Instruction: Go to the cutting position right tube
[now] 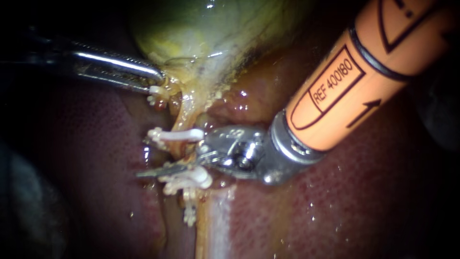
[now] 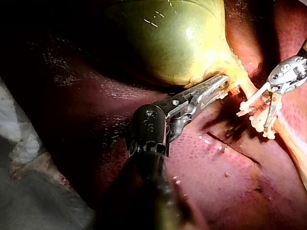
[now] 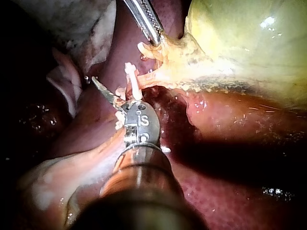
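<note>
Orange-shafted right instrument point(image 1: 163, 170), where was that sitting when you looked over?

↳ Right down at the tube point(image 1: 184, 117). It came in from the upper right across the liver point(image 1: 335, 206), and its shiny wrist sat just beside the tube, level with the stretch between the two white clips. One thin blade poked out past the tube, running alongside the lower clip point(image 1: 189, 180).

Jaws open, or closed on something?

↳ Looked parted to me, with nothing gripped. The tube lay at their mouth and wasn't pinched from both sides. The second blade was mostly hidden behind the upper clip point(image 1: 177, 135), so I couldn't say how wide the gap was.

And the tube itself?

↳ Pale and yellowish. It ran from the narrow end of the gallbladder point(image 1: 211, 33) down over the middle of the liver. Both clips sat across it, one above the other, with a short bare stretch between them.

What about the other one?

↳ The left instrument point(image 1: 155, 79) came in from the left side, silver and slim. Its jaws were clamped on the yellowish tissue at the gallbladder's neck, near the upper clip but not touching it, and well clear of the right instrument.
</note>
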{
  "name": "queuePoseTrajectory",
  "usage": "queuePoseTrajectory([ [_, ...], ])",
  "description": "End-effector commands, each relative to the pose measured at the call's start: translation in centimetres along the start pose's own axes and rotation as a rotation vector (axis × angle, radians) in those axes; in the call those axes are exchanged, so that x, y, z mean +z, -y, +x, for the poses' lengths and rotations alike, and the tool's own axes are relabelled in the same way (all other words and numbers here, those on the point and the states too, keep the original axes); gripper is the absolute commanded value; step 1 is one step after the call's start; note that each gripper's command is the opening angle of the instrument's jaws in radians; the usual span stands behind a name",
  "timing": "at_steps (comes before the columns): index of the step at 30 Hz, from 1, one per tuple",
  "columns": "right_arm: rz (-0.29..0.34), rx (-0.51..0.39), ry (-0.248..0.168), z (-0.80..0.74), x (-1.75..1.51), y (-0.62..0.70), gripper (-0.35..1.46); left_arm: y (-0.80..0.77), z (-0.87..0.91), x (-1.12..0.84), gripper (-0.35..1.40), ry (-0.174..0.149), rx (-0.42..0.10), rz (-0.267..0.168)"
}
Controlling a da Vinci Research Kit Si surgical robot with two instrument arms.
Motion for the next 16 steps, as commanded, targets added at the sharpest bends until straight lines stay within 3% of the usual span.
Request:
queuePoseTrajectory([
  [1,0.0,0.001,-0.001,0.01,0.0,0.0,1.23,0.0,0.0,0.0,-0.35,0.0,0.0,0.0],
  [16,0.001,0.002,-0.003,0.02,-0.01,0.0,1.21,0.0,0.0,0.0,-0.35,-0.001,0.0,0.001],
])
